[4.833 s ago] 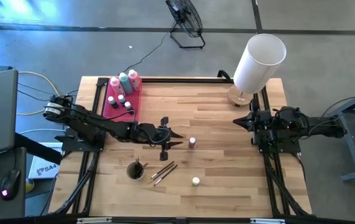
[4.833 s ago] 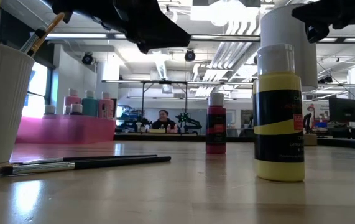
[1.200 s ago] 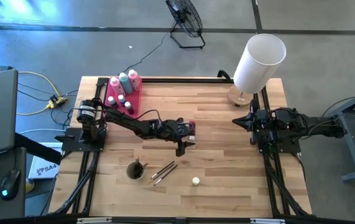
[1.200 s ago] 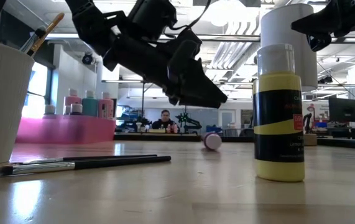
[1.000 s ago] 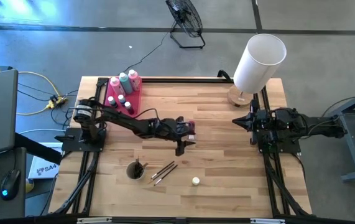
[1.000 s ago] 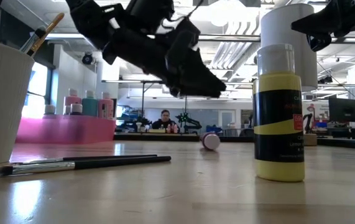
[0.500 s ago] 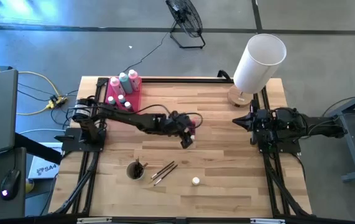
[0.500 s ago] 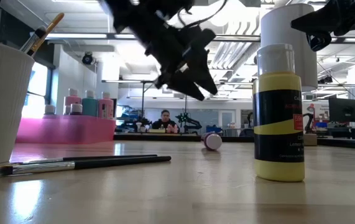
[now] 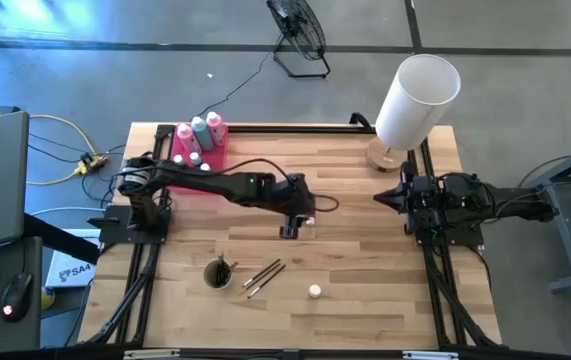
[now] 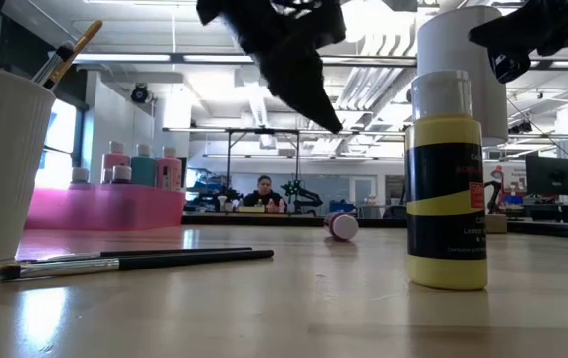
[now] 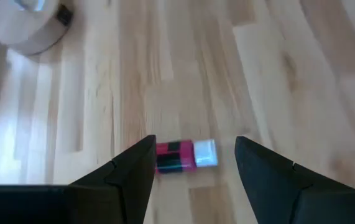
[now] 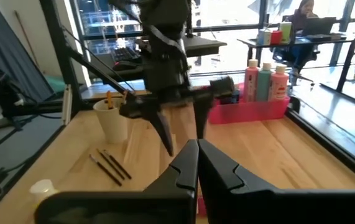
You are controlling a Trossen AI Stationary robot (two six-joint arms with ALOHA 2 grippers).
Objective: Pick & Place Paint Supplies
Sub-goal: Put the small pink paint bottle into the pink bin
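A small red paint bottle with a white cap (image 11: 183, 155) is lying on its side on the wooden tabletop.

Three tall bottles (image 9: 199, 130) stand in one pink tray (image 9: 216, 166), with about three small pots (image 9: 191, 161), too small to count surely. One red bottle (image 11: 186, 156) lies on the table. One yellow bottle (image 10: 447, 179), one cup (image 9: 218, 273), three loose brushes (image 9: 263, 277), one white cylinder (image 9: 417, 100).

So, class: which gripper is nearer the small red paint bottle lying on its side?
Left. The left gripper hangs open above the red bottle; the right gripper waits at the table's right edge.
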